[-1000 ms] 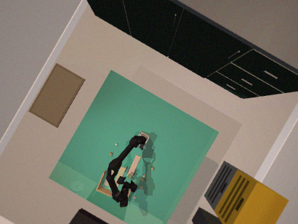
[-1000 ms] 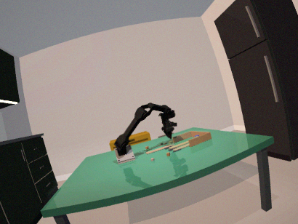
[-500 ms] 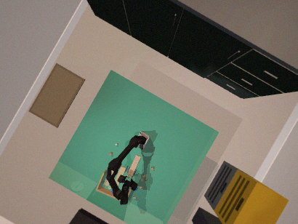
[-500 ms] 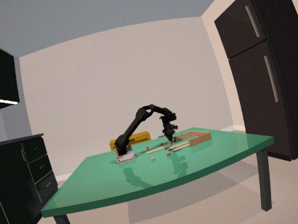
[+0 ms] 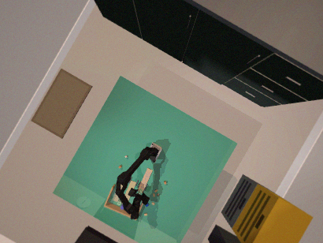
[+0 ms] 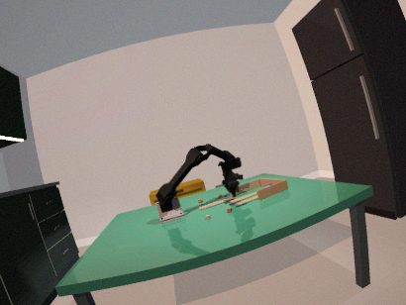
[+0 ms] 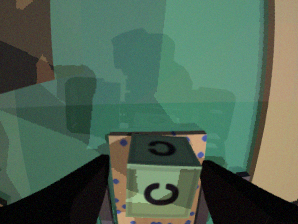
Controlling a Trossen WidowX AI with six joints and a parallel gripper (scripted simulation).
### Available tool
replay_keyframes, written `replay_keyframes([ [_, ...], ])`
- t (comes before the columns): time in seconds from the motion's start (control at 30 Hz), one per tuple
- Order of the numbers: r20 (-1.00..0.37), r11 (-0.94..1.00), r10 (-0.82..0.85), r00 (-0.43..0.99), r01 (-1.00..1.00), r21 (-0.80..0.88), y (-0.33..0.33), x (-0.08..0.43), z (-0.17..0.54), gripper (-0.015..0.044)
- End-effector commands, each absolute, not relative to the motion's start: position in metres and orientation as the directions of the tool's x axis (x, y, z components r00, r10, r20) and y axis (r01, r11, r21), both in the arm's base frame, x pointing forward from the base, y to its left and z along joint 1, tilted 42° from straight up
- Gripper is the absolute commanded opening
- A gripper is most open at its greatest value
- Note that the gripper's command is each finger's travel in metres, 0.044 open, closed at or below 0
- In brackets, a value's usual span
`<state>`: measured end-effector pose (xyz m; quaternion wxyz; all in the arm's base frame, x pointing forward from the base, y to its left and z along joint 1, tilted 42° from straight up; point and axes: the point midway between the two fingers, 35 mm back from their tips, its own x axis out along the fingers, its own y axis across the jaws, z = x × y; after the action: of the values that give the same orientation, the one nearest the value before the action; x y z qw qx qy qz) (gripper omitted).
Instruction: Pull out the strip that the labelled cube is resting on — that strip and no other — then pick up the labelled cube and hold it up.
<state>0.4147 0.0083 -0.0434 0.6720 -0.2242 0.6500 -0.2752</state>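
The labelled cube, pale green with a black C on its top and one side, rests near the end of a tan strip with blue dots in the wrist view. That strip also shows in the top view and in the exterior view, running from near the box toward the arm base. My gripper is partly open, low over the strip, with one finger on each side of the cube. A gap shows between the left finger and the cube; the right finger is very near it. The lower finger parts are cut off.
An open wooden box stands beyond the gripper. Other pale strips lie beside the dotted one. Small wooden bits are scattered around on the green table. Dark upright pieces flank the dotted strip in the wrist view.
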Motion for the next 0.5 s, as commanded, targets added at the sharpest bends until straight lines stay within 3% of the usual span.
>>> replay_keyframes([
  [0.0, -0.75, 0.748, -0.661, 0.004, 0.078, -0.659, 0.0083, 0.4147, -0.0434, 0.0224],
  [0.1, -0.75, 0.748, -0.661, 0.004, 0.078, -0.659, 0.0083, 0.4147, -0.0434, 0.0145],
  [0.33, -0.75, 0.748, -0.661, 0.004, 0.078, -0.659, 0.0083, 0.4147, -0.0434, 0.0098],
  [0.47, -0.75, 0.748, -0.661, 0.004, 0.078, -0.659, 0.0097, 0.4123, -0.0419, 0.0],
])
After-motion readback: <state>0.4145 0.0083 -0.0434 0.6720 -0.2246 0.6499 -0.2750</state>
